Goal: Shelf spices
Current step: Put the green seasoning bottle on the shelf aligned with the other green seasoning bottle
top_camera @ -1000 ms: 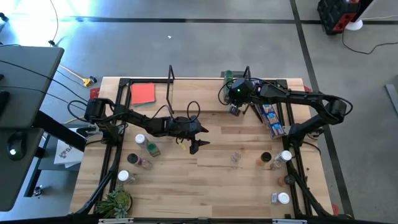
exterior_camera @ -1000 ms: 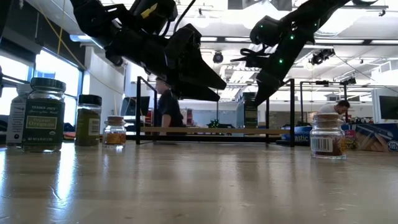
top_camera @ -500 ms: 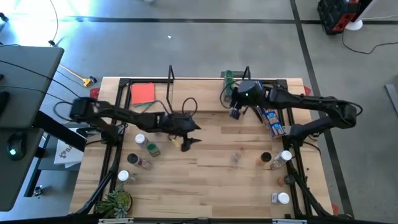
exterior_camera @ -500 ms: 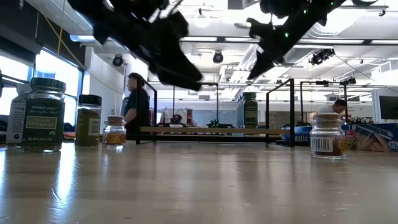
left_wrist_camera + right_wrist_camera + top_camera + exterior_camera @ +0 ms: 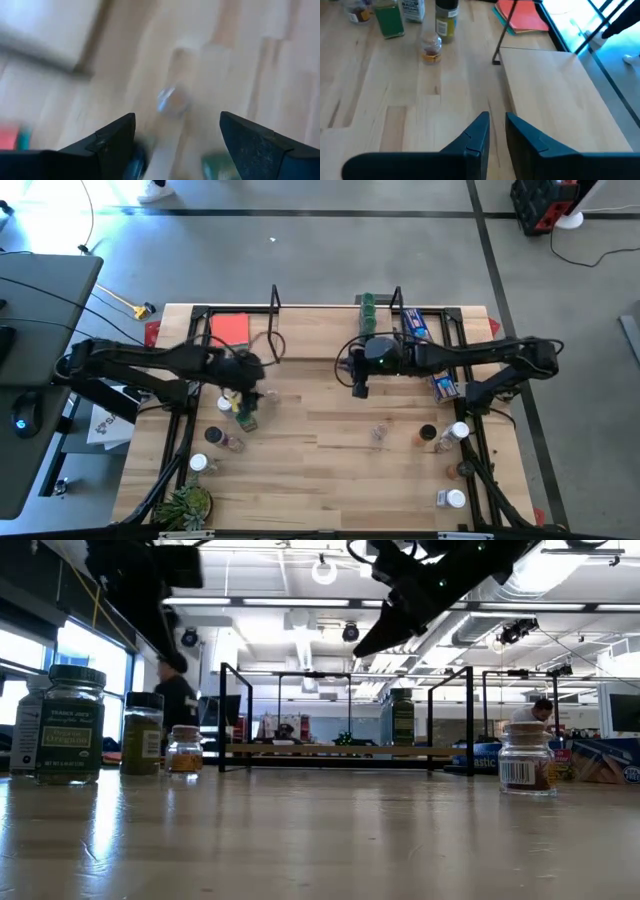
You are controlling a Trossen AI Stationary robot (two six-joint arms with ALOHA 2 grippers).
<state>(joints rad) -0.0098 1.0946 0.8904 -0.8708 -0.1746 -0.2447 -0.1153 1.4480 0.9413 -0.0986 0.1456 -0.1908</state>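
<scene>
The wooden table (image 5: 330, 460) stands on grey concrete floor. Three green-capped jars stand on the shelf (image 5: 320, 340); other spices (image 5: 232, 427) stay scattered on the table. The left gripper (image 5: 243, 395) is spread empty above them. The right gripper (image 5: 360, 385) has fingers nearly together, holding nothing. The left wrist view is blurred.

We see a grey concrete floor (image 5: 300, 255) crossed by dark tape lines around the wooden table (image 5: 330, 470). Beyond it, bright windows (image 5: 70, 650) line one side, ceiling lights (image 5: 322, 570) glow overhead, and a person (image 5: 175, 705) stands there.
</scene>
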